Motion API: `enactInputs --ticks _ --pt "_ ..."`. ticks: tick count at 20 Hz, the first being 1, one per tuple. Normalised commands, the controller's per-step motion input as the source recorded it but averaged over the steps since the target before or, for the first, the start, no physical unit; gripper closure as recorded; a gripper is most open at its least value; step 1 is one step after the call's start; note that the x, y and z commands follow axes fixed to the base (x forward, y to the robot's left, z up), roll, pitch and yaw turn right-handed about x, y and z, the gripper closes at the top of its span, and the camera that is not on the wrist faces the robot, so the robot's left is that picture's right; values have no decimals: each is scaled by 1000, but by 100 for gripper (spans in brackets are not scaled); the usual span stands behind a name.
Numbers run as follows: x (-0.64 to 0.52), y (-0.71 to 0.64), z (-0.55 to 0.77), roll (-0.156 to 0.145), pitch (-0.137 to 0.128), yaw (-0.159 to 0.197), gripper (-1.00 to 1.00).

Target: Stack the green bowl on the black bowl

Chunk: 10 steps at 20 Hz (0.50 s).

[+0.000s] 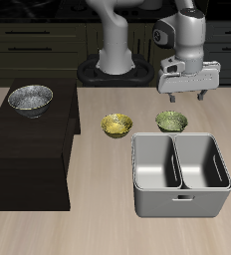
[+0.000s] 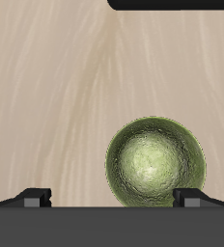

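Observation:
The green bowl is small, olive-green and mottled inside. It sits on the table just behind the grey bin. My gripper hangs above it, a little farther back, open and empty. In the wrist view the green bowl lies on the wood below, close to one fingertip, and my gripper holds nothing. The black bowl is wider, with a speckled grey inside. It stands on top of the dark cabinet, far from the gripper.
A yellow-gold bowl sits on the table beside the green bowl, toward the cabinet. A grey two-compartment bin stands nearer the table's front edge. The robot's base is at the back.

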Motion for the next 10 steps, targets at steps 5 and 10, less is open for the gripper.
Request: enactInputs --ticks 5,10 --pt "66 20 -215 6 21 20 -100" --pt "68 21 -370 17 55 15 -100"
